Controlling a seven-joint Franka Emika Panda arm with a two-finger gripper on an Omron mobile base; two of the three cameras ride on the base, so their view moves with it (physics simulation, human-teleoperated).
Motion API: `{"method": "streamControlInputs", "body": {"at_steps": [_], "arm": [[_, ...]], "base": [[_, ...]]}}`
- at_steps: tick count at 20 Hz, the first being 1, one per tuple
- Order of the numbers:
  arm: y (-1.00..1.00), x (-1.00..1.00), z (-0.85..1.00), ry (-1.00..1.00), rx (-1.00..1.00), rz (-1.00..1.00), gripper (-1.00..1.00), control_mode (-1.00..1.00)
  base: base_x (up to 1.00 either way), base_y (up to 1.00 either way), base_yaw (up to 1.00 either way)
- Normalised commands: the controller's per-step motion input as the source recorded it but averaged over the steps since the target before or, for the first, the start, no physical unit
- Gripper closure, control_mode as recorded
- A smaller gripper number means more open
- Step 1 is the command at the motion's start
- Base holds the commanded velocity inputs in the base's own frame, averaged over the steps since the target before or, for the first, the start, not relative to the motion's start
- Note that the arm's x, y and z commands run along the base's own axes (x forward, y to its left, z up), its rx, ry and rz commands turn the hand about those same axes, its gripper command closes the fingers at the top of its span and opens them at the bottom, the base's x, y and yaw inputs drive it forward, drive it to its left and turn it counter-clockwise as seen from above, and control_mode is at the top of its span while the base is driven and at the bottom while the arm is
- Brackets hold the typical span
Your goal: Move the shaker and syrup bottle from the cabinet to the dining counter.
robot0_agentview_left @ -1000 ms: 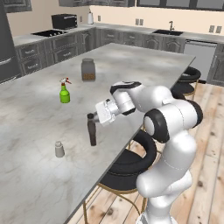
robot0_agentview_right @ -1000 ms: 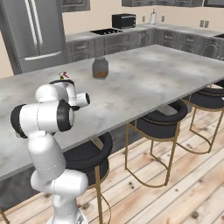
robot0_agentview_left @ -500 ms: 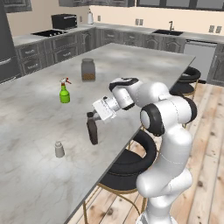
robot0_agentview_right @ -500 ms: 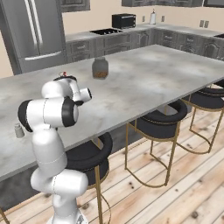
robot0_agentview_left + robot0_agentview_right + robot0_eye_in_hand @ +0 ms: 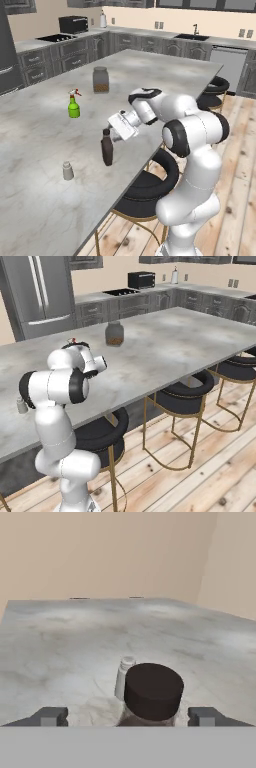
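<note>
On the large light-grey marbled stone dining counter (image 5: 45, 135), going from left to right in the left base view, the tiny stubby light-grey shaker (image 5: 68, 170) is standing upright near the front edge. Next to it, a little apart, the small dark-brown syrup bottle (image 5: 107, 147) with the narrow neck is also standing upright, its long axis vertical. The two-finger gripper (image 5: 116, 135) of the white arm is hanging just beside the bottle's neck, on its right side. Further back the green spray bottle (image 5: 74, 105) and the dark-lidded jar with brown contents (image 5: 100, 80) are standing well apart from it.

In the hand view the two dark finger tips (image 5: 49, 716) are standing wide, one on each side of the bottle's dark cap (image 5: 153, 691), and neither seems to be touching it. So I am judging that the bottle is now free on the stone and both task things are lying on the counter. The coming move, I think, is to pull the gripper straight back from the bottle without knocking it.

The hand view is showing the shaker (image 5: 123, 677) just behind the cap, along the gripper's line. In the right base view the arm's body is hiding the bottle, and the shaker (image 5: 21, 405) is peeping at the arm's left.
</note>
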Motion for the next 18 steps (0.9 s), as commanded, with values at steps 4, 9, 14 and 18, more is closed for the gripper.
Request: {"method": "streamControlInputs", "body": {"at_steps": [4, 9, 14, 18], "arm": [[-0.30, -0.39, 0.11, -0.14, 0.00, 0.03, -1.00, -1.00], [-0.27, -0.39, 0.40, -0.18, 0.00, 0.00, -1.00, -1.00], [-0.17, -0.50, 0.72, -0.27, -0.01, 0.00, -1.00, -1.00], [-0.19, -0.58, 0.68, -0.28, -0.06, -0.01, -1.00, -1.00]], "base": [[0.00, 0.00, 0.00], [0.00, 0.00, 0.00], [0.00, 0.00, 0.00], [0.00, 0.00, 0.00]]}}
